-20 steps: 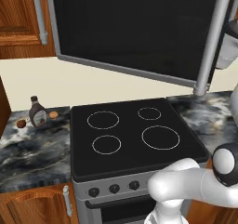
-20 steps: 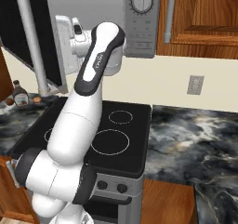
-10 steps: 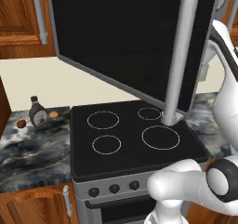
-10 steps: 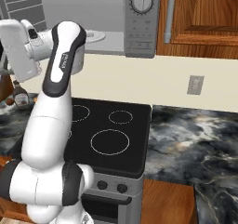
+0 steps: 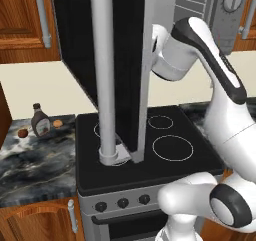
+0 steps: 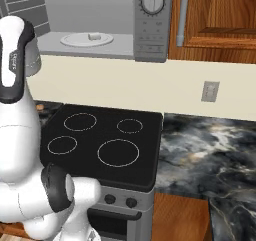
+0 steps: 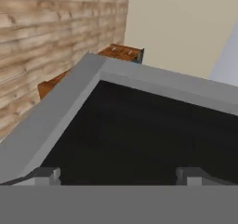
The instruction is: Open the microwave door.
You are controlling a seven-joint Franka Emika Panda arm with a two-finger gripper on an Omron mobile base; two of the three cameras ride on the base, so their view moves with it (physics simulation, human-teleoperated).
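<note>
So microwave door swung wide open, edge-on over stove, bar handle nearest camera. Microwave cavity exposed, plate inside. Fingers spread apart against door's black glass, gripping nothing. Bottle on marble surface.

stove: black top with four white rings, set between two stretches of marbled table
stove knobs: round and dark, in a row on the grey front
bottle: small brown one at the table's back left, beside the stove
round bits: two small ones flank the bottle
cabinets: brown wood, grey bar handles
wall socket: pale plate above the right table
</note>
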